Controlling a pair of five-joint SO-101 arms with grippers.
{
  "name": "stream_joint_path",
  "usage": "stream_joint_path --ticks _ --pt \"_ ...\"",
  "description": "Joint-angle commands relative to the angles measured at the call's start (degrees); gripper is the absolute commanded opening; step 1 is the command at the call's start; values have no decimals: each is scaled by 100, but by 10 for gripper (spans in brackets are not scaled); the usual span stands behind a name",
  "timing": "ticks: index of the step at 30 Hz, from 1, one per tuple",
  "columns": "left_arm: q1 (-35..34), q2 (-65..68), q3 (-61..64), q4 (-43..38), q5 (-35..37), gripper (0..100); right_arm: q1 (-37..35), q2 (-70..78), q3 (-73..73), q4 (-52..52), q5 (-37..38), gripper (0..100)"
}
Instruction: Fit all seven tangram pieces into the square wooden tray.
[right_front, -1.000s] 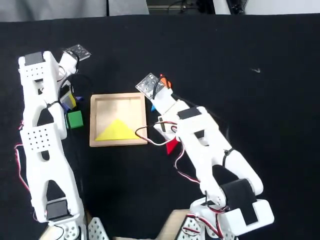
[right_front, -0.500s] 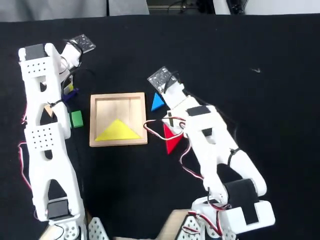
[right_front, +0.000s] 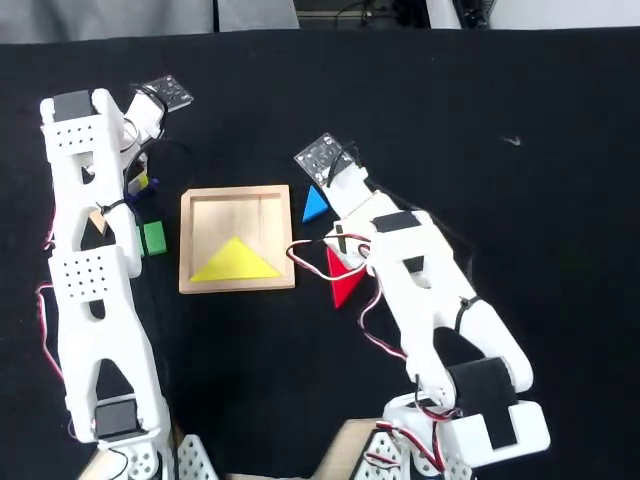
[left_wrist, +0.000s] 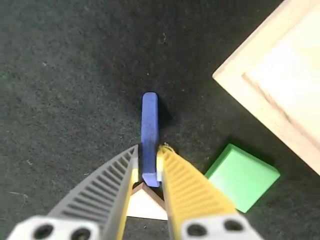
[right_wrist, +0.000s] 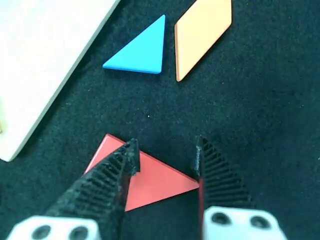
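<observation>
Left hand (left_wrist: 147, 165) pinches the dark blue piece (left_wrist: 149, 120) on edge, left of the wooden tray (right_front: 237, 190); it may pivot loose. Right hand (right_wrist: 165, 150), wide, straddles the red triangle (right_wrist: 150, 182); closing could skid it.

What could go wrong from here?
The left claw pinches the blue piece on edge, only at one end; it may twist or slip out. The right claw stands open over the flat red triangle; closing could shove it along the table rather than lift it.
</observation>
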Motion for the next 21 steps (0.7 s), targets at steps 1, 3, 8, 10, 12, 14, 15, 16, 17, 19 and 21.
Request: stream_joint_path --ticks 1,3,8,10,12,14,15,16,17,19,21 --pt "4 -193 22 53 -70 28 105 -22 -66 -132 -26 181" --pt "-13 -185 31 53 -62 28 105 -22 -66 -132 -26 181" --pt "163 -492 -22 70 -26 28 141 -22 -66 -132 -26 181" --pt "286 -949 101 70 -35 28 255 -22 -101 -132 -26 181" --pt "470 -1468 426 70 -62 28 396 -22 -110 -237 -35 181" --pt "681 -2092 945 70 -149 28 519 -22 -75 -422 -35 181" --pt "796 -2426 1305 70 -316 28 580 -22 -66 -492 -44 181" --pt "936 -2787 1727 70 -457 28 651 -22 -66 -536 -70 181" --pt "1095 -3147 2158 70 -580 28 738 -22 -84 -580 -176 181" --pt "1446 -3921 3055 70 -818 28 958 -31 -101 -703 -422 181" --pt "1895 -4642 3925 70 -1108 28 1231 -40 -101 -888 -633 181"
